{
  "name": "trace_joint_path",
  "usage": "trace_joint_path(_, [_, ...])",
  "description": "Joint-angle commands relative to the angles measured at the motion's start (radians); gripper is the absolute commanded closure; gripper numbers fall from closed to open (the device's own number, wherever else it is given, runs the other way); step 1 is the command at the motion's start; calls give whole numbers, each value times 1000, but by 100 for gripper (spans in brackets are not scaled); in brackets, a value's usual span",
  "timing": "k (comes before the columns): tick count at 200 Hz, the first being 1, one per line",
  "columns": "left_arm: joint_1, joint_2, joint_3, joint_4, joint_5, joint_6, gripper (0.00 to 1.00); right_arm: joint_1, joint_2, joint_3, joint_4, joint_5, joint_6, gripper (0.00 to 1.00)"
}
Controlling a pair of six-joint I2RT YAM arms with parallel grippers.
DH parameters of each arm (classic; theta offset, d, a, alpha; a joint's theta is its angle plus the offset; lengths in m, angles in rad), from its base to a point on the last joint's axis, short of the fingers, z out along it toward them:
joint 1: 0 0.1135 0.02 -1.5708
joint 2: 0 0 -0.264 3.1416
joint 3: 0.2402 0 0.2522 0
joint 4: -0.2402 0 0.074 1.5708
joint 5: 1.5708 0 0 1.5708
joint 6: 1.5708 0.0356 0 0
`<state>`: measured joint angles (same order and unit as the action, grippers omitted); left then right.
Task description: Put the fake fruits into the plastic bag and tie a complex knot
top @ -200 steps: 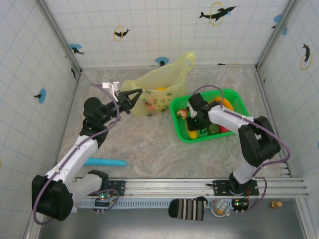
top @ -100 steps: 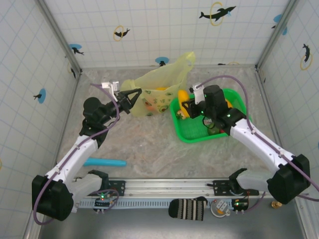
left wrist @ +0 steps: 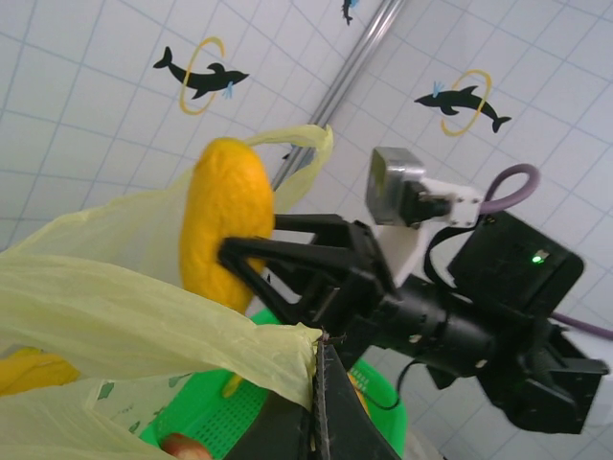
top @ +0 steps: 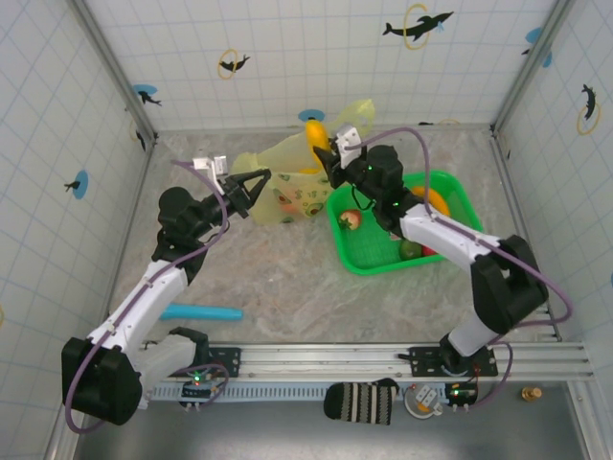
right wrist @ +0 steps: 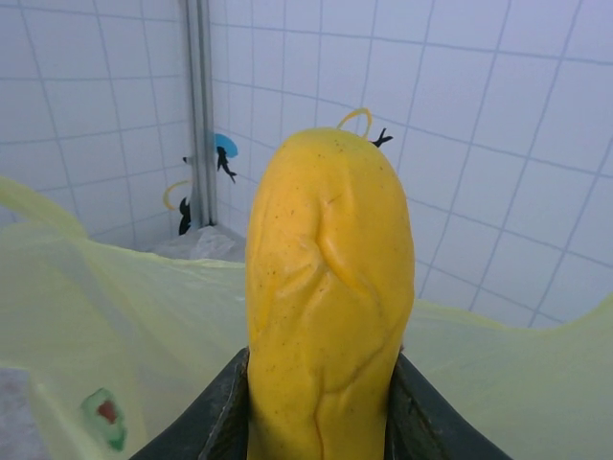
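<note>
having left the tray [top: 375,267], right end effector [top: 322,149] holds a banana [top: 313,129] clamped over the plastic bag [top: 287,153]; left end effector [top: 261,182] pinches its rim shut-jawed.

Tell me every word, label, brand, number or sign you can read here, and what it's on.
None: no word, brand or number can be read here.
dolphin stickers on the wall tiles: pictures with rings, no lettering.
plastic bag: printed avocado halves, green characters too blurry to read.
yellow fake fruit: bare, no label.
circuit boards by the near rail: too small to read.
</note>
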<state>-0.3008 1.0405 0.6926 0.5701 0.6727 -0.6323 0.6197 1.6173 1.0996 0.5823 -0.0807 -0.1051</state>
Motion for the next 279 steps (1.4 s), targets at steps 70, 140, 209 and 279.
trace_joint_path(70, [11,0,-11,46,30,-20,100,19,121,7,311,-17,-2,40])
trace_joint_path(140, [16,4,-18,61,31,-29,100,20,8,37,148,-79,35,39])
trace_joint_path(209, [17,5,-19,63,33,-33,100,33,-353,-96,-191,16,146,47])
trace_joint_path(279, [17,18,-19,72,39,-41,100,-62,-460,-234,-770,88,487,51])
